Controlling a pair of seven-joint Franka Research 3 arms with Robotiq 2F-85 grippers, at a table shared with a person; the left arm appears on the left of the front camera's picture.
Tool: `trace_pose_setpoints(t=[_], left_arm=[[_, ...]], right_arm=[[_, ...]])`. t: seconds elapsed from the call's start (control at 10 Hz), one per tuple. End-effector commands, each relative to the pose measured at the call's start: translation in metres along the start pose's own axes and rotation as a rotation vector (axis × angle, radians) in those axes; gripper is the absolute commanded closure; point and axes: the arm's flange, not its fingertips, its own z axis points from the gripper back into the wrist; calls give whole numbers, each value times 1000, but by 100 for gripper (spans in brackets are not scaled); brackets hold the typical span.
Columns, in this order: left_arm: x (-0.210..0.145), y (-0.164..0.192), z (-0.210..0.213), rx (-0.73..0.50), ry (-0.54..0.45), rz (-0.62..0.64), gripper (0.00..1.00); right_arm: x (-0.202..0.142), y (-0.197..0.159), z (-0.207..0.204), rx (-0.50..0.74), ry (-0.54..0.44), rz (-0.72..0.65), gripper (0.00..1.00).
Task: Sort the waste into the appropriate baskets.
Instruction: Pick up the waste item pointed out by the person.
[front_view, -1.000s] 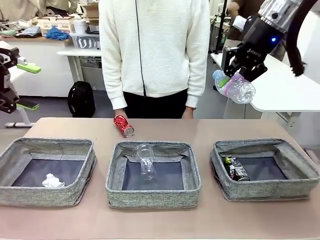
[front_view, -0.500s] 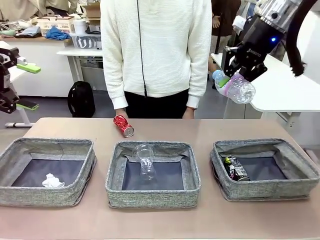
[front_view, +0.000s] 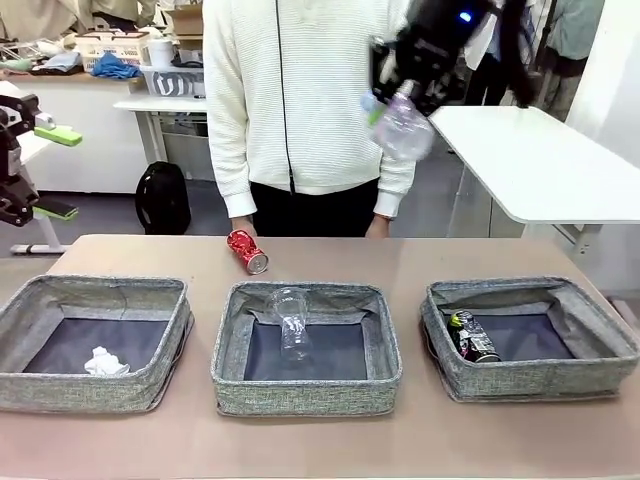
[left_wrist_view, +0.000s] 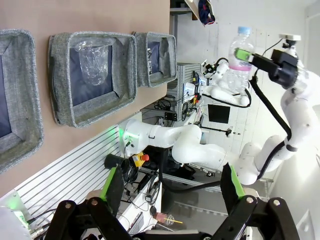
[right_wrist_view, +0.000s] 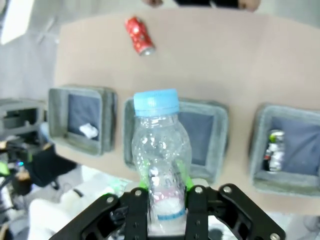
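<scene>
Three grey fabric baskets (front_view: 305, 395), crumpled paper ball (front_view: 105, 362), clear blue-capped plastic bottle (right_wrist_view: 159, 145)

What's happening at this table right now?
The right gripper holds a small clear bottle high above the table, in front of the person. The left gripper hangs open off to the side. A paper ball lies in the left basket, a crushed bottle in the middle basket, a dark can in the right basket. A red can lies on the table, unsorted.
</scene>
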Motion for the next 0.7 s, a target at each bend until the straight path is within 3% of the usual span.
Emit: trace_pose_setpoints(t=[0.0,0.3,0.6], left_arm=[[-2,1,2,7,9,-18,0],[-2,1,2,7,9,-18,0],[-2,1,2,7,9,-18,0]], right_arm=[[14,46,2,-71,23,-110,78],[3,134,-7,-237,88,-99,78],[-10,156,5,-294,109,-126,78]])
